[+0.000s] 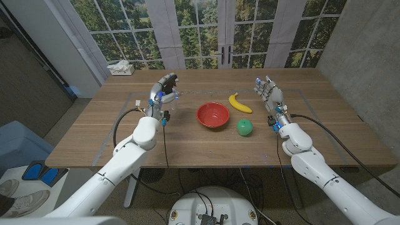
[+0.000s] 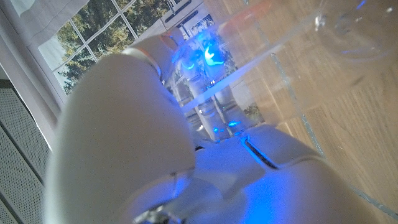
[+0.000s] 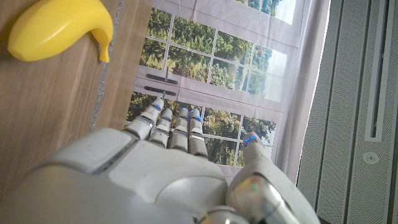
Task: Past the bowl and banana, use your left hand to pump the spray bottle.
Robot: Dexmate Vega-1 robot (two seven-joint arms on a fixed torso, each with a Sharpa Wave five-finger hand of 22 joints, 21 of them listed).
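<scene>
While the left hand [image 1: 164, 90] was at the left part of the desk [image 1: 187, 147], its fingers [image 1: 169, 80] were curled around the clear spray bottle [image 1: 170, 94], which stood left of the red bowl [image 1: 213, 115] and the banana [image 1: 239, 103]. I judged the pumping step was in hand. The next move called for pressing the pump head down without tilting the bottle. The right hand [image 1: 269, 94] was raised near the banana, fingers apart, holding nothing.
</scene>
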